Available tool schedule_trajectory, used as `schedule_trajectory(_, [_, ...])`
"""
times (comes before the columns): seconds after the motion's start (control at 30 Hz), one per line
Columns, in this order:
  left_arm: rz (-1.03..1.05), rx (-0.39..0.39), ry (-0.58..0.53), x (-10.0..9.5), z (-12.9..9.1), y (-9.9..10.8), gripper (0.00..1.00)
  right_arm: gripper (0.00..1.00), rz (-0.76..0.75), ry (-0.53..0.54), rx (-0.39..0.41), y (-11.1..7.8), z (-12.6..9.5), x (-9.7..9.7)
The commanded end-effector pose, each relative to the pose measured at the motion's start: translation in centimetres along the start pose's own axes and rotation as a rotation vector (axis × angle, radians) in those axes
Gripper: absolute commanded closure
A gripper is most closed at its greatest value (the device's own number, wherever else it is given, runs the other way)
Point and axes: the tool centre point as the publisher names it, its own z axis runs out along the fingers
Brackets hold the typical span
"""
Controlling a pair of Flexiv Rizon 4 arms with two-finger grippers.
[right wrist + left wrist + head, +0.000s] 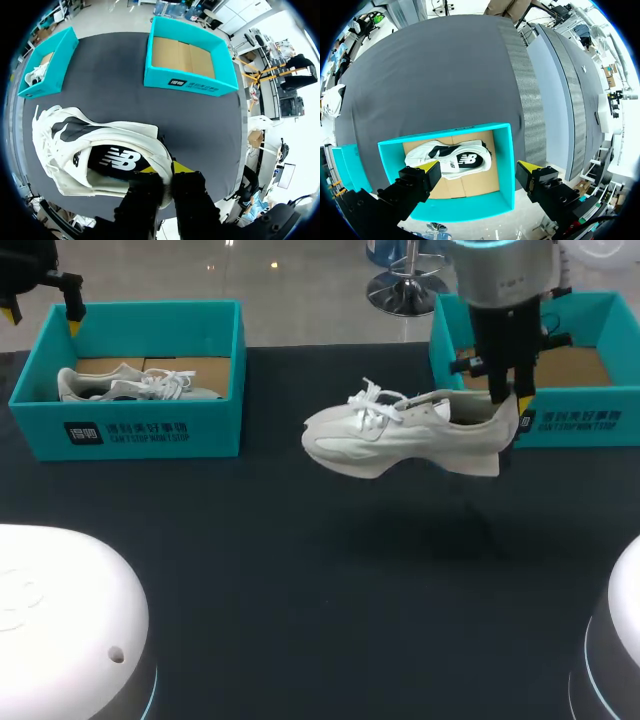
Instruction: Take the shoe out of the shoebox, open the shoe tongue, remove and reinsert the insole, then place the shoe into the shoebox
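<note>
A white sneaker (400, 432) hangs above the dark table with its toe pointing left. My right gripper (507, 400) is shut on its heel collar. In the right wrist view the sneaker (75, 150) lies ahead of the gripper (167, 172), whose fingers pinch the heel rim, and the dark insole shows inside. The teal shoebox (600, 420) at the back right is empty down to its cardboard floor (182, 55). My left gripper (477, 172) stands open high over the left teal shoebox (505, 165), where a second white sneaker (452, 159) lies.
The left shoebox (130, 430) stands at the back left with its sneaker (130, 385) inside. My left gripper (43, 312) is above that box's far left corner. Two white rounded robot bases (60, 620) (615, 640) fill the near corners.
</note>
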Motion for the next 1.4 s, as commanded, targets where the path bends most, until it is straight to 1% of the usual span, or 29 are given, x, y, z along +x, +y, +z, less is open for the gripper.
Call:
schedule_trajectory(0.03, [0.001,-0.003,0.001,0.0,0.0,-0.1,0.0,1.0,-0.014,0.0,-0.01,-1.7,0.4,2.1])
schedule_trajectory(0.17, [0.001,-0.003,0.001,0.0,0.0,-0.1,0.0,1.0,-0.023,0.013,-0.004,-2.6,0.7,3.2])
schedule_trajectory(0.2, [0.001,-0.003,0.001,0.0,0.0,-0.1,0.0,1.0,-0.02,-0.009,0.011,-2.6,0.8,3.3])
schedule_trajectory(0.73, [0.001,-0.003,0.001,0.0,0.0,-0.1,0.0,1.0,-0.02,-0.009,0.011,-2.6,0.8,3.3])
schedule_trajectory(0.93, [0.001,-0.003,0.001,0.0,0.0,-0.1,0.0,1.0,-0.04,0.001,0.017,-2.0,1.7,3.7])
schedule_trajectory(1.07, [0.001,-0.003,0.001,0.0,0.0,-0.1,0.0,1.0,-0.054,0.02,0.014,-1.9,3.8,4.0])
schedule_trajectory(1.1, [0.001,-0.003,0.001,0.0,0.0,-0.1,0.0,1.0,-0.056,0.036,0.0,-1.9,4.5,4.2])
schedule_trajectory(1.23, [0.001,-0.003,0.001,0.0,0.0,-0.1,0.0,1.0,-0.085,0.066,0.004,-2.0,7.8,5.1])
schedule_trajectory(1.4, [0.001,-0.003,0.001,0.0,0.0,-0.1,0.0,1.0,-0.129,0.049,-0.003,-2.2,11.3,6.2])
